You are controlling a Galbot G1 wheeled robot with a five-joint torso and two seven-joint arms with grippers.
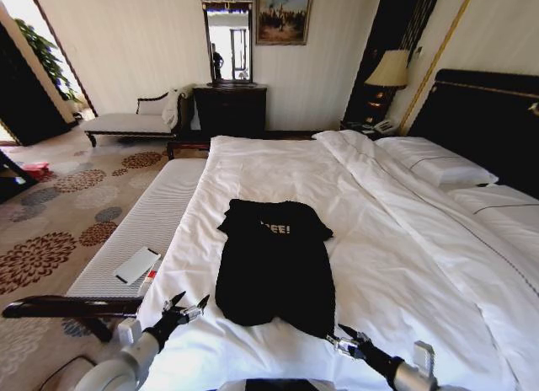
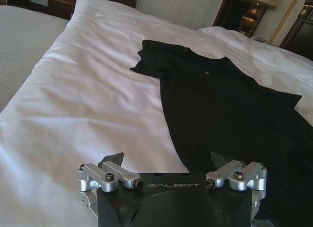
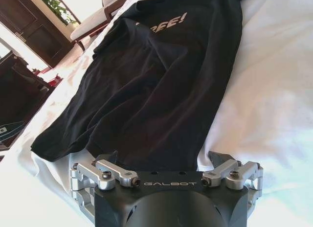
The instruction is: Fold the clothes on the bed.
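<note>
Both grippers sit low at the near edge of the bed (image 1: 404,239), fingers spread apart, holding nothing. Left gripper (image 1: 187,306) hangs over white duvet (image 1: 278,168) just beside the black top's (image 1: 274,269) near left corner, not touching it. Right gripper (image 1: 347,337) is at the top's near right corner, w/ the hem just ahead of its fingers; contact can't be told. Black top lies spread flat on the duvet, roughly mid-bed, white lettering (image 1: 275,228) on the chest, pointing toward the far end. Pillows (image 1: 438,168) and dark headboard (image 1: 484,121) on the right. Grey bench (image 1: 139,231) runs along the bed's left side w/ a white card-like item (image 1: 136,265) on it.
</note>
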